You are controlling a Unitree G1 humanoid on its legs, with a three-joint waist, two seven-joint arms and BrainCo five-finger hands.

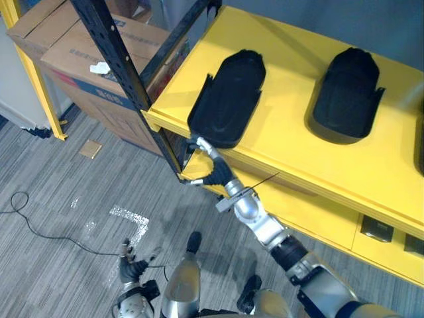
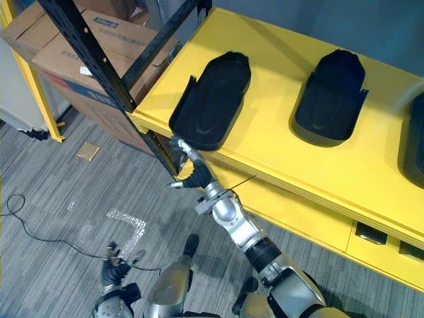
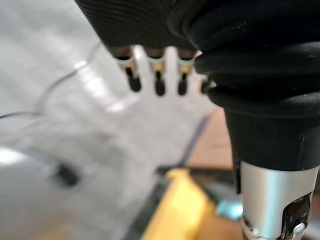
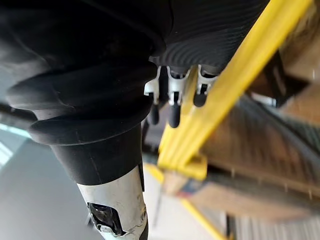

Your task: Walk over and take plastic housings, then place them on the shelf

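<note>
Big yellow shelf (image 1: 285,149) takes up most of the head views, with a black post (image 1: 112,50) at its corner and cardboard boxes (image 1: 73,53) stacked behind that on the grey carpet.

Three black housings are on the top board. The housing (image 1: 228,96) nearest the post lies lengthwise with its near end right at the front edge. A second housing (image 1: 348,93) sits well apart from it further along, and a third housing (image 2: 414,132) is at the far side of the right eye view.

The right hand (image 1: 213,171) is just under that front edge. One digit reaches up to the near lip of the first housing, and the other fingers (image 4: 170,102) look loose and spread, not clamped on anything. So I'd call it open and touching, and this looks like the tail end of a placement.

The left hand (image 1: 130,265) hangs low by the floor, fingers relaxed, holding nothing.

Handling guess: these look like thin moulded shells, so probably light and fairly stiff, with a smooth surface that could slip. I'd pinch the raised rim at the rounded near end rather than try to palm the broad back. With that end so close to the edge, a careless nudge could tip it off.
</note>
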